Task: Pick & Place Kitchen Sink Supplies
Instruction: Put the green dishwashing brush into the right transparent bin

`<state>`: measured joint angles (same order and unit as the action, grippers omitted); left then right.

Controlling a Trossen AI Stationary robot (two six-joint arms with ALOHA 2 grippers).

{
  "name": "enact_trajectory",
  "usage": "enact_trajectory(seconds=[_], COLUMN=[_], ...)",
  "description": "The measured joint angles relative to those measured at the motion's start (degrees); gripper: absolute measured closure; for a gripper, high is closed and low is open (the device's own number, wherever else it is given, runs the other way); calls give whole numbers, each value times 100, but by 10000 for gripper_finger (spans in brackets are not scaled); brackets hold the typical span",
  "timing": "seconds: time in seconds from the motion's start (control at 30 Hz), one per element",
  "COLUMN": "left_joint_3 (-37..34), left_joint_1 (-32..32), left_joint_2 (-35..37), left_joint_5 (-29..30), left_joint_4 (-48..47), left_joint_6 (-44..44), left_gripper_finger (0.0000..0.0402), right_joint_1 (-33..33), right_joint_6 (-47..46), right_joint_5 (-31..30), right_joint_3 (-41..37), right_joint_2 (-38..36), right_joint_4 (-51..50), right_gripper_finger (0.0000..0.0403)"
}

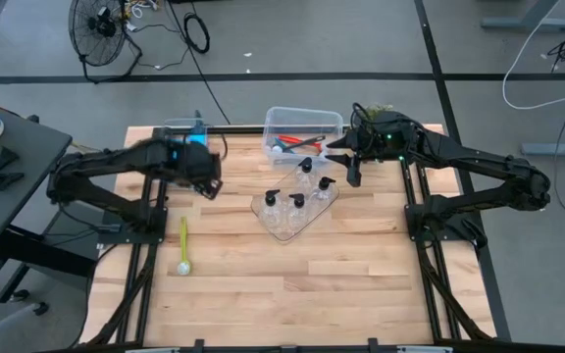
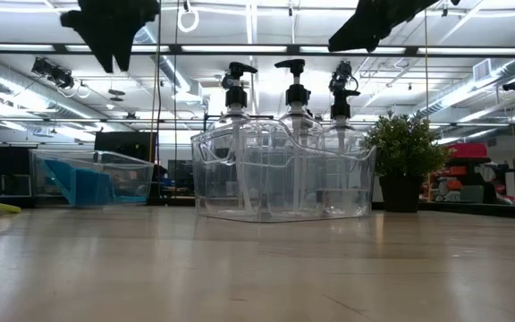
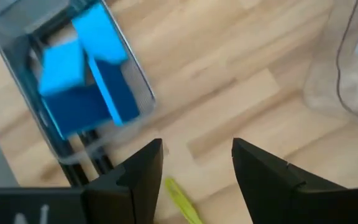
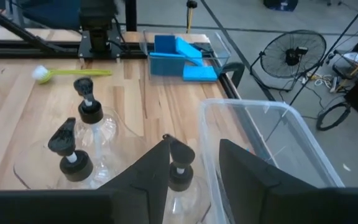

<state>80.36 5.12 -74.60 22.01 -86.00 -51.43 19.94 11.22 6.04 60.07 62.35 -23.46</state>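
Several small clear bottles with black pump tops stand upright in a clear tray at mid-table; the right wrist view shows them too. Light- and dark-blue sponges lie in a small clear bin at the far left. A yellow-green brush lies flat on the table on the near left. Red and dark brushes lie in a bigger clear bin. My left gripper hovers open near the sponge bin. My right gripper hovers open above one bottle's pump, beside the bigger bin.
A small green potted plant stands at the far right corner behind the right arm. Bare wood covers the table's near half. Both arm bases stand on rails along the table's left and right sides. A fan stands on the floor beyond.
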Motion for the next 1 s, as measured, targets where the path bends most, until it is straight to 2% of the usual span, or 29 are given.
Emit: enact_trajectory(seconds=[0.07,0.23,0.43,0.67,0.8,1.0], left_joint_3=[-230,-1008,-1720,-2131,-2267,-2710], left_joint_1=[-277,-836,-1231,-1489,-1611,-1879], left_joint_2=[4,19,-40,-42,-40,-40], left_joint_5=[-73,-714,-1852,-2043,-2198,-2816], left_joint_4=[-19,-34,570,939,1115,1827], left_joint_6=[-448,-1390,-2770,-3762,-3976,-4758], left_gripper_finger=[204,204,204,205,205,205], right_joint_1=[0,0,0,0,0,0], right_joint_6=[-7,2,24,24,24,24], right_joint_5=[2,153,254,254,249,247], right_joint_3=[-2,-2,-2,0,0,0], right_joint_2=[0,-2,-2,-2,-2,-2], right_joint_4=[88,154,154,157,159,157], right_gripper_finger=[262,262,262,262,262,262])
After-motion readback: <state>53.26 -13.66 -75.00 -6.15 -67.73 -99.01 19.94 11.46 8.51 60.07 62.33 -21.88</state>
